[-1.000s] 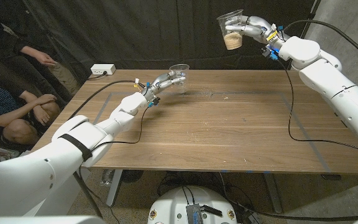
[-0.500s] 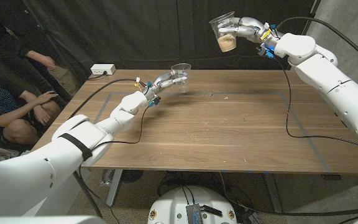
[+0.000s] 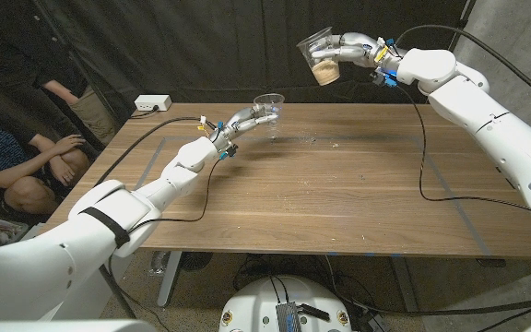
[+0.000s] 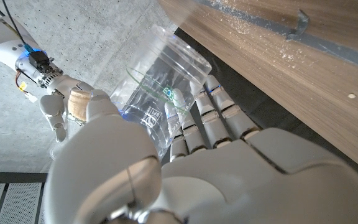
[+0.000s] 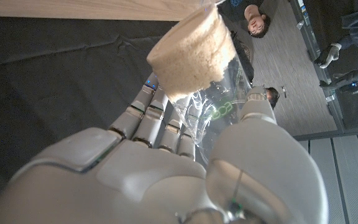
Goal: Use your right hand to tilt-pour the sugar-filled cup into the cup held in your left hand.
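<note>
we see the right hand [image 3: 350, 46] gripping the sugar-filled cup [image 3: 322, 61] high, tilted left, while the left hand [image 3: 243, 120] grips the empty cup [image 3: 267, 111] over the table [image 3: 339, 194].

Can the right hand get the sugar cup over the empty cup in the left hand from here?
Probably yes: the right hand holds the sugar cup high, with open air across to the empty cup in the left hand.
</note>
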You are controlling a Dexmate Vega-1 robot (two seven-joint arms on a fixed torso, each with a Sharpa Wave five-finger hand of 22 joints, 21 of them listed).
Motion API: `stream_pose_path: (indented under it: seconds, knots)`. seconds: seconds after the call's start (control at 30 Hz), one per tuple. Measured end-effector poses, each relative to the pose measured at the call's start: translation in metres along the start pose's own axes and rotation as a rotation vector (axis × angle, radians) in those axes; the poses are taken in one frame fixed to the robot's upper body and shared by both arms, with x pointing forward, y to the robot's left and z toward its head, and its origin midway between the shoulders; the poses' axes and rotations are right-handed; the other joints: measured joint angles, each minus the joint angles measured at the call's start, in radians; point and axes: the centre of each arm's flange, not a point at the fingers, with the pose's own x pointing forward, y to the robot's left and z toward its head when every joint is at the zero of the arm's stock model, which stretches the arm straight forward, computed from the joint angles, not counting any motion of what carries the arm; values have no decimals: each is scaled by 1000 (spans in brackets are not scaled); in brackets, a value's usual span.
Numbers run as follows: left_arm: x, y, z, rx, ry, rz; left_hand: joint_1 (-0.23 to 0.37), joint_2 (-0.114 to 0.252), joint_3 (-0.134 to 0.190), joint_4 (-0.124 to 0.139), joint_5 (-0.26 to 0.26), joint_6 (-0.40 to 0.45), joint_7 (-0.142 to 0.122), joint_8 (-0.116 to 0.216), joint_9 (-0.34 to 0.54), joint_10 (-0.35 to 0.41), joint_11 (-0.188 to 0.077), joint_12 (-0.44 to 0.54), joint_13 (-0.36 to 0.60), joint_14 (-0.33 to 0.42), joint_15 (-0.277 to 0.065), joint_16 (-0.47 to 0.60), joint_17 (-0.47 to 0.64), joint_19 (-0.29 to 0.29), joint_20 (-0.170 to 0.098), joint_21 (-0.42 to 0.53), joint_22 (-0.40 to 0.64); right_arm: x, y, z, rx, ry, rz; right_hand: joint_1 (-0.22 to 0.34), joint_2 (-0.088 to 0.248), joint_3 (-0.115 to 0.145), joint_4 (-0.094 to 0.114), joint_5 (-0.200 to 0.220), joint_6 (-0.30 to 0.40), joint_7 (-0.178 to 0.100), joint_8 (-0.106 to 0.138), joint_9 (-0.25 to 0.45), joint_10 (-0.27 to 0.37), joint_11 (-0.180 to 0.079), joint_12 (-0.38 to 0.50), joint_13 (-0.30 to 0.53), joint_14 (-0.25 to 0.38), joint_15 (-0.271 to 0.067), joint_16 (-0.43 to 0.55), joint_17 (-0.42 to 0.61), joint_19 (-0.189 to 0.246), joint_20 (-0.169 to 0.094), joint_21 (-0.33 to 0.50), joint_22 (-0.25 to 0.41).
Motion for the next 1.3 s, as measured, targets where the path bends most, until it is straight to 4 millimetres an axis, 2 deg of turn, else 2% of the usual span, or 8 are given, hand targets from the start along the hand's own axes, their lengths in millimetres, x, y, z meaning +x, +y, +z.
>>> stream_pose_path:
  seconds: [0.6, 0.83, 1.3]
  knots:
    - [-9, -3, 2, -13, -10, -6, 3, 3, 0, 0, -7, 0, 0, 0, 0, 0, 0, 0, -1, 0, 0, -8, 2, 0, 0, 0, 0, 15, 16, 6, -62, 46, 118, -3, -3, 0, 0, 0, 1, 1, -3, 0, 0, 0, 0, -1, 0, 0, -4, 5, 0, 0, -4, 0]
    - [-11, -5, 2, -17, -11, -12, 5, 5, -3, -3, -9, 5, 6, 0, 0, 5, 5, 0, -1, 0, 0, -8, 5, -4, -4, 0, 0, 18, 20, 8, -87, 63, 155, -5, -5, 4, -4, 0, 10, 0, -4, 0, 6, -6, -1, 6, 8, -1, -4, 5, 0, 0, -4, 0]
    - [-10, -6, 3, -21, -11, -20, 10, 9, -5, 0, -9, 5, 6, 0, 0, 5, 5, 6, -1, 3, 4, -8, 5, -4, -4, 0, 0, 23, 29, 10, -138, 89, 217, 0, -4, 4, -4, -1, 10, 0, -6, 0, 10, -2, -4, 7, 9, -2, -4, 5, 0, 0, -4, 0]
